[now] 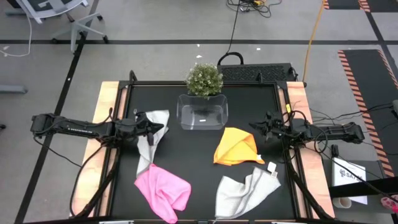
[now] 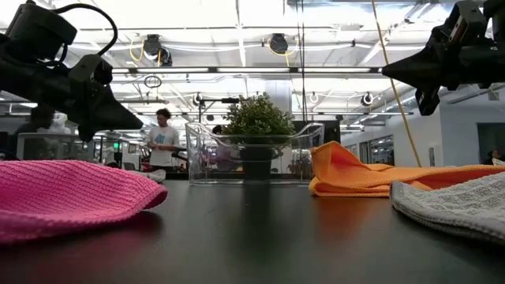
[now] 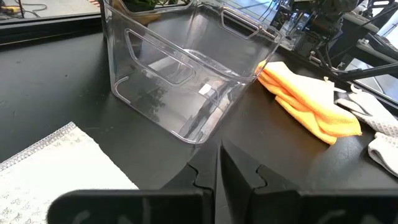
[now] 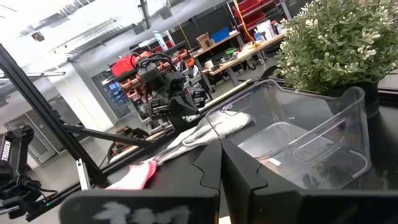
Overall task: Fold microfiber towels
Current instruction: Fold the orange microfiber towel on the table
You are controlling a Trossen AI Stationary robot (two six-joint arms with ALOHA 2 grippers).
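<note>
Four microfiber towels lie crumpled on the black table. A light grey one [image 1: 152,142] is at the left, a pink one [image 1: 163,190] near the front left, an orange one [image 1: 236,148] at the right and a second grey one [image 1: 244,193] near the front right. My left gripper [image 1: 163,128] is shut and hovers over the left grey towel's [image 3: 56,165] far part without touching it. My right gripper [image 1: 252,124] is shut too and hangs in the air just beyond the orange towel's [image 2: 355,175] far right corner.
A clear plastic tub [image 1: 203,111] stands at the middle of the table's far side, with a small potted plant [image 1: 204,79] behind it. Wooden strips [image 1: 107,118] border the table's left and right sides. Bare black table [image 1: 199,155] lies between the towels.
</note>
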